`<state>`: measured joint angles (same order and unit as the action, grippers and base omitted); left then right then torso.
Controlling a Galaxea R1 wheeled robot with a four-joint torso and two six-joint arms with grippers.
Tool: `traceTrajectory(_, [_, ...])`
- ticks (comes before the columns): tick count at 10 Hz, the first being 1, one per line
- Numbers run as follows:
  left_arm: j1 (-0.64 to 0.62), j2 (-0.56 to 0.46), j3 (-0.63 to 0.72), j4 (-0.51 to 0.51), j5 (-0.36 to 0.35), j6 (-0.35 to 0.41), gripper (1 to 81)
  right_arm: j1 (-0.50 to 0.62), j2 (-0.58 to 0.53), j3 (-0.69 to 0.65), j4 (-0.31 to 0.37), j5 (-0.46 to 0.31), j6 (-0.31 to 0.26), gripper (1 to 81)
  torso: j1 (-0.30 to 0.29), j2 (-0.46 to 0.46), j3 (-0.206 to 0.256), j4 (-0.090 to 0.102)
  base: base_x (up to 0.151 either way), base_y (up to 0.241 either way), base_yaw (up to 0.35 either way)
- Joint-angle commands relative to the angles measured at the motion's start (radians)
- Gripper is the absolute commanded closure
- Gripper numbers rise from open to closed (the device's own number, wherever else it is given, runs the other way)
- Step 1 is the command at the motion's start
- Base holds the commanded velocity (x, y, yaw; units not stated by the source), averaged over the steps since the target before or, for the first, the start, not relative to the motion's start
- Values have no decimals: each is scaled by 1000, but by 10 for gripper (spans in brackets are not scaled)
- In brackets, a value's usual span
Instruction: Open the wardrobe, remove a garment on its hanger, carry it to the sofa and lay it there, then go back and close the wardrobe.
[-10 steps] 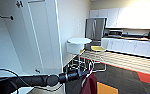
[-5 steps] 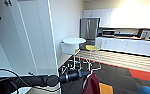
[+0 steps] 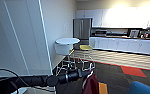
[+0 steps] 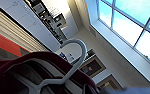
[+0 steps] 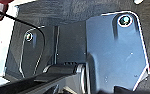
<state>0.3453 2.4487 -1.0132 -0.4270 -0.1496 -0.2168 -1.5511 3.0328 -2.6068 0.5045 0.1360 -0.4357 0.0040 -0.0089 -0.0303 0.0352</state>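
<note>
The garment [image 3: 91, 83] is already out, hanging on its hanger [image 4: 66, 65] from the left gripper [image 3: 89, 72], whose fingers appear closed on the hanger (hard to see). The sofa [image 3: 143, 88] lies near; laying it there and closing the wardrobe remain.

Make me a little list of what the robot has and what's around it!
carrying: the maroon jacket on a white hanger
which arm: the left arm, reaching in from the left
left gripper: at the top of the jacket
ahead: a round white table with stools, a steel fridge, white kitchen cabinets
corner: the blue sofa
</note>
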Motion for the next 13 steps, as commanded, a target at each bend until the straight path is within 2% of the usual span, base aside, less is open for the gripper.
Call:
traceTrajectory(1, [-168,-2,41,40,-50,-1,811,45,7,8,3,-65,0,10,0,0,0,0,0,0,-174])
traceTrajectory(13, [-168,3,50,42,-50,1,811,45,8,8,2,-65,0,10,0,0,0,0,0,0,-176])
